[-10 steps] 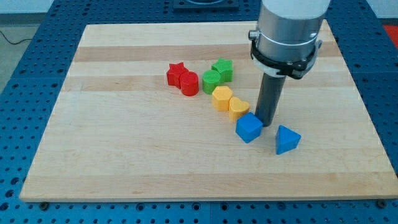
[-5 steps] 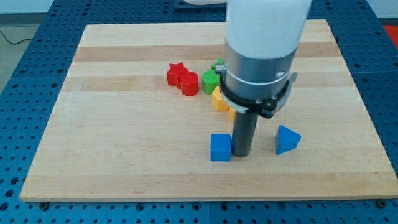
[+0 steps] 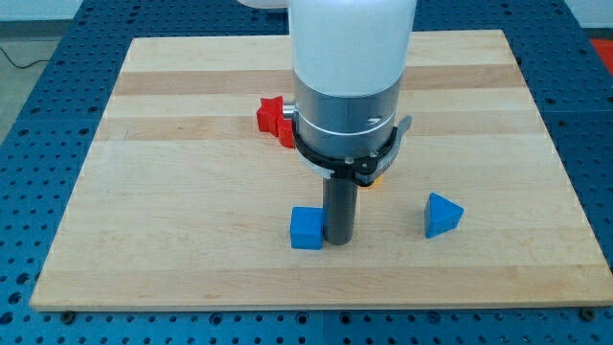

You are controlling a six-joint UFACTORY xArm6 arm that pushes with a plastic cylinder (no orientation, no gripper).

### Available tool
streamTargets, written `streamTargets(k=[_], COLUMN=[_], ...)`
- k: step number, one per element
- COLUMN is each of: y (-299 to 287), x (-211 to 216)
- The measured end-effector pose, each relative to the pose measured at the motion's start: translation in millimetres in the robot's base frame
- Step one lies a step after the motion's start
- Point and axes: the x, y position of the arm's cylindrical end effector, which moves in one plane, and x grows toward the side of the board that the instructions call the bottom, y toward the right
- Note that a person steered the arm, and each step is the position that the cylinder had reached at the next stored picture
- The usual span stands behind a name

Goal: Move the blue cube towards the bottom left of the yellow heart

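The blue cube point(image 3: 306, 228) lies near the board's bottom edge, a little left of centre. My tip point(image 3: 337, 240) stands right against the cube's right side. The arm's body hides most of the yellow heart; only a small yellow sliver point(image 3: 377, 177) shows at its right edge.
A blue triangular block point(image 3: 442, 215) lies to the right of my tip. A red star point(image 3: 269, 113) and part of a red block point(image 3: 286, 131) show left of the arm. The green blocks and the other yellow block are hidden behind the arm.
My tip has moved left and toward the view's bottom, pushing the blue cube from beside the yellow heart down and to the left. The other blocks have not moved.
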Motion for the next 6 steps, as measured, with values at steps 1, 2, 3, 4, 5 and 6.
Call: streamTargets(k=[1,2,3,4,5,6], y=[1,1,-8,-24,-31,-16], x=[9,17,13,0,1,22])
